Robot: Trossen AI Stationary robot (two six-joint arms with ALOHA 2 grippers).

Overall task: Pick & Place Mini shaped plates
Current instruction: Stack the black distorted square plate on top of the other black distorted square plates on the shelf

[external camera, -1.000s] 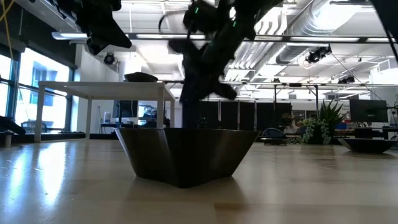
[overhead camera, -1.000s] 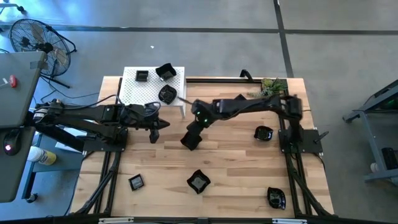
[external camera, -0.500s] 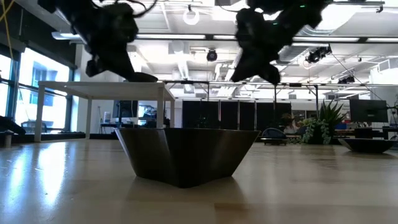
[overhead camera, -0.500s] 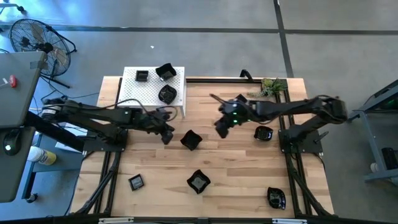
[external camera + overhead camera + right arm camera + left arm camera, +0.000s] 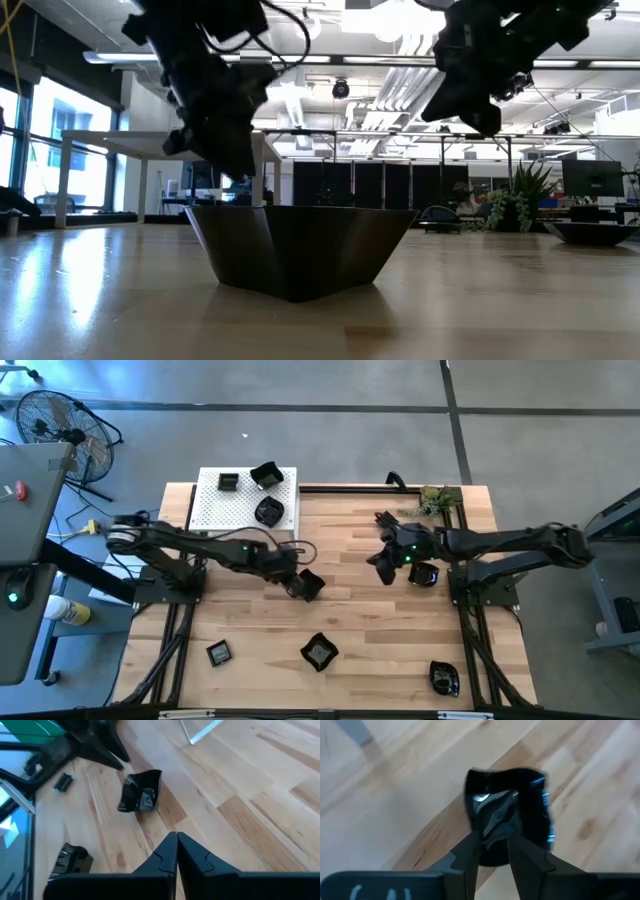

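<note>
One glossy black plate [image 5: 309, 585] (likely light, stiff, slippery) sits under the left gripper [image 5: 293, 586], its fingers slightly parted; pinch its rim.

Glossy black plates [image 5: 308, 584] lie on a smooth pale wood table [image 5: 360, 610], by a white perforated stand [image 5: 215, 512].

Left wrist dish [image 5: 512, 815]: blurred, its near edge hidden behind the left gripper [image 5: 492, 851] fingers; contact cannot be told.
Low-view dish [image 5: 300, 248]: blocks the table behind it.
Dish at 3 o'clock [image 5: 425, 574]: partly under the right arm.
Low-view arms: cut off at 12 o'clock.
</note>
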